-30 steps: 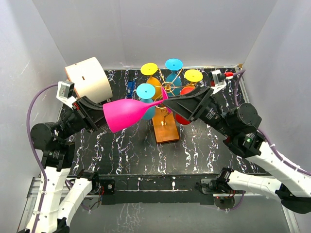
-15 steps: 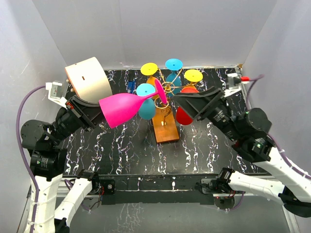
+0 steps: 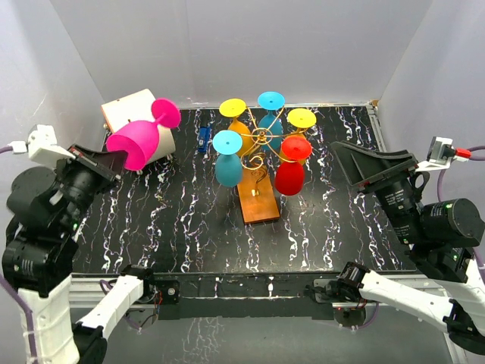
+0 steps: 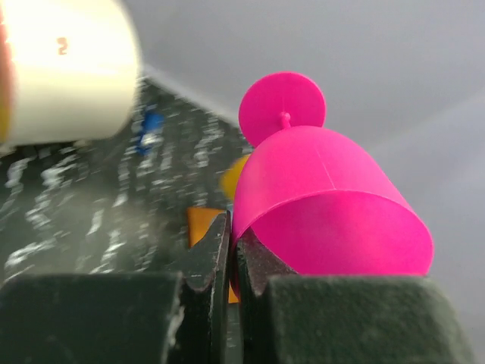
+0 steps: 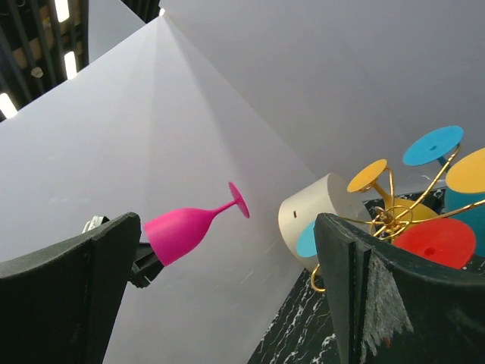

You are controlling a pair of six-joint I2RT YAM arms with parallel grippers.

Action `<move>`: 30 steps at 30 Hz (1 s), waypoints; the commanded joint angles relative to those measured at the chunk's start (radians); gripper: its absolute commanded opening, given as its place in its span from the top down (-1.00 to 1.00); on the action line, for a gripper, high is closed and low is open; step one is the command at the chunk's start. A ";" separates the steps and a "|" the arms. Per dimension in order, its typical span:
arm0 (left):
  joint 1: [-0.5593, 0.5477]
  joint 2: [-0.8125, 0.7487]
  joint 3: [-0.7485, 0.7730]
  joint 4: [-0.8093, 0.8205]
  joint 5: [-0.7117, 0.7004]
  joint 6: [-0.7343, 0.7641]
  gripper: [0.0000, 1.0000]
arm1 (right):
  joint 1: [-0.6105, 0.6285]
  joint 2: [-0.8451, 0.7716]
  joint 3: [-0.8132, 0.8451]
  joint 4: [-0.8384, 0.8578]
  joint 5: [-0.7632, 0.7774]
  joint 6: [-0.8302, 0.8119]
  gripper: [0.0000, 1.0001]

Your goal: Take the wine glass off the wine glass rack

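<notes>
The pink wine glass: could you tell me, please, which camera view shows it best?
The left wrist view: the pink wine glass looms large there, its rim pinched in the shut left hand, with stem and foot visible. The top view shows it whole but smaller; the right wrist view shows it small and side-on.

Right jaws stand wide apart, one dark finger [image 5: 68, 303] at each lower corner of the view. Btwn them, further out & nearer the finger on the view's left: pink wine glass [image 5: 182, 233] in the air, lying sideways, foot toward the other finger, white wall [image 5: 227, 114] behind. Dark bit of the left jaws at its mouth end; grip too small to make out. Just past the other finger's tip: cream cylinder [image 5: 314, 208], then wine glass rack [image 5: 392, 218], gold wire, w/ yellow glass [image 5: 367, 174], blue glass [image 5: 432, 144] & red glass [image 5: 430, 243] on it. Black marbled bench [image 5: 295, 326] low btwn the jaws.
</notes>
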 commanded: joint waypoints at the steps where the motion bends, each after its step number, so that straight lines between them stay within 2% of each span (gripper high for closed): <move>1: 0.001 0.151 0.045 -0.319 -0.225 0.117 1.00 | 0.002 -0.012 -0.002 -0.027 0.062 -0.058 -0.96; 5: 0.001 0.234 -0.006 -0.399 -0.240 0.168 1.00 | 0.002 -0.010 0.005 -0.047 0.067 -0.074 -0.96; 13: 0.001 0.311 -0.172 -0.428 -0.424 0.275 1.00 | 0.002 -0.007 0.012 -0.070 0.070 -0.093 -0.96; 18: 0.007 0.371 -0.230 -0.329 -0.376 0.318 1.00 | 0.002 -0.007 0.014 -0.082 0.070 -0.095 -0.95; 23: 0.069 0.481 -0.242 -0.246 -0.247 0.343 1.00 | 0.002 -0.004 0.023 -0.100 0.062 -0.088 -0.95; 30: 0.165 0.568 -0.275 -0.179 -0.224 0.374 1.00 | 0.002 -0.009 0.032 -0.114 0.071 -0.088 -0.95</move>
